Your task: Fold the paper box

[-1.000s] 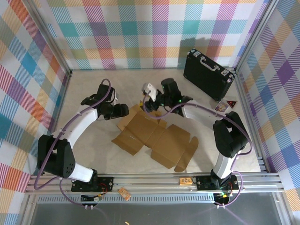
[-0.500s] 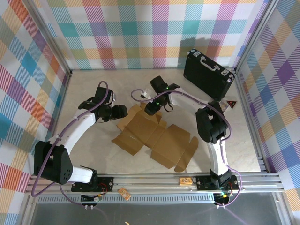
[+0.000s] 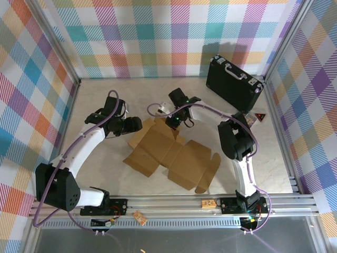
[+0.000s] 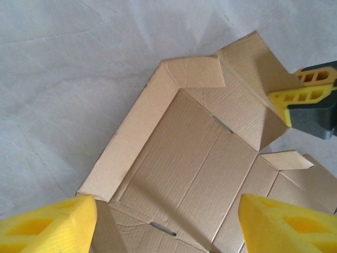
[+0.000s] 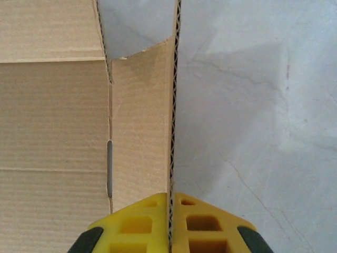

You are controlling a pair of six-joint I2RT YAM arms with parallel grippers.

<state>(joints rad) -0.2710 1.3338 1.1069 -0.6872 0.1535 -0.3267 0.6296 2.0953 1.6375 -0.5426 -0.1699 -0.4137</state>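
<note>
The paper box [image 3: 168,153] is a brown corrugated sheet lying mostly flat mid-table, its side flaps partly raised. My right gripper [image 3: 177,120] is at its far edge. In the right wrist view that gripper [image 5: 171,224] is shut on the edge of an upright flap [image 5: 142,121], the cardboard pinched between the yellow fingers [image 5: 210,226]. My left gripper [image 3: 136,125] hovers open by the sheet's far left corner. In the left wrist view its fingertips [image 4: 47,224] stand wide apart over the box [image 4: 184,158] with nothing between them, and the right gripper's fingers [image 4: 303,97] hold the far flap.
A black hard case [image 3: 234,84] with silver trim stands at the back right. A small card [image 3: 253,118] lies near the right wall. Plaid walls enclose the table, and a metal rail [image 3: 174,201] runs along the near edge.
The right gripper swung onto the box's far flap and shut on its edge. The sheet shifted slightly. The left gripper stayed open and drew back a little.
</note>
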